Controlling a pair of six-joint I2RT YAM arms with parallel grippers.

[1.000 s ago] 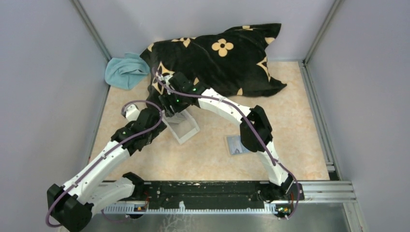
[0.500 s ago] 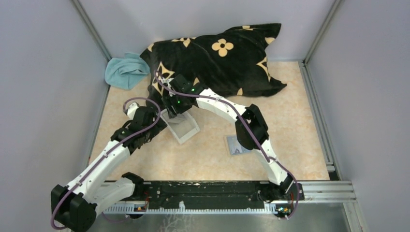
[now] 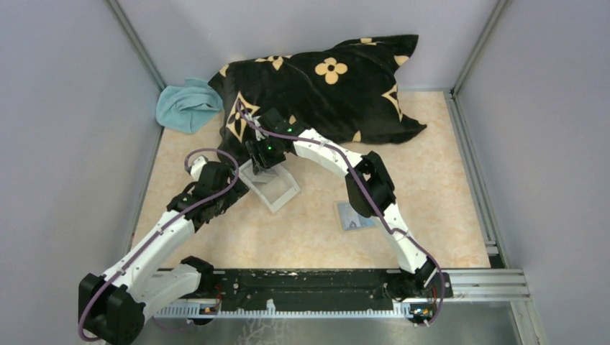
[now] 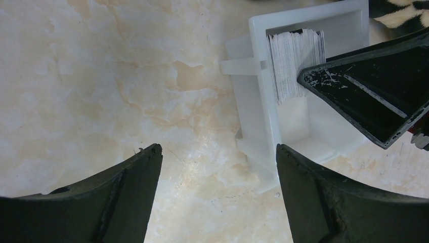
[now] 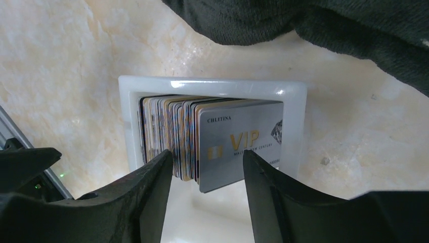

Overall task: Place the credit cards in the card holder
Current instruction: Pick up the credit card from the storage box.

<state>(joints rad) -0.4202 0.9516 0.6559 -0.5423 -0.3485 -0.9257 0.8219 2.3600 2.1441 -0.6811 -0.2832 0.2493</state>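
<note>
A white shallow tray (image 5: pixel 212 83) holds several credit cards (image 5: pixel 167 131) standing on edge, with a silver VIP card (image 5: pixel 243 142) in front. My right gripper (image 5: pixel 207 159) is open just above them, one finger on each side of the stack's near end. It hovers over the tray's far end (image 3: pixel 262 159). My left gripper (image 4: pixel 217 152) is open and empty, low over the table by the tray's near corner (image 4: pixel 258 91). The stack (image 4: pixel 296 55) and a right finger (image 4: pixel 369 96) also show in the left wrist view. A light blue card (image 3: pixel 356 215) lies flat on the table.
A black pillow (image 3: pixel 324 86) with tan flowers lies at the back, just short of the tray's far side. A teal cloth (image 3: pixel 185 104) sits at the back left. Grey walls close in the table on the left, the back and the right.
The right gripper has moved lower over the tray. The tray has turned slightly. The left gripper has come down a little.
</note>
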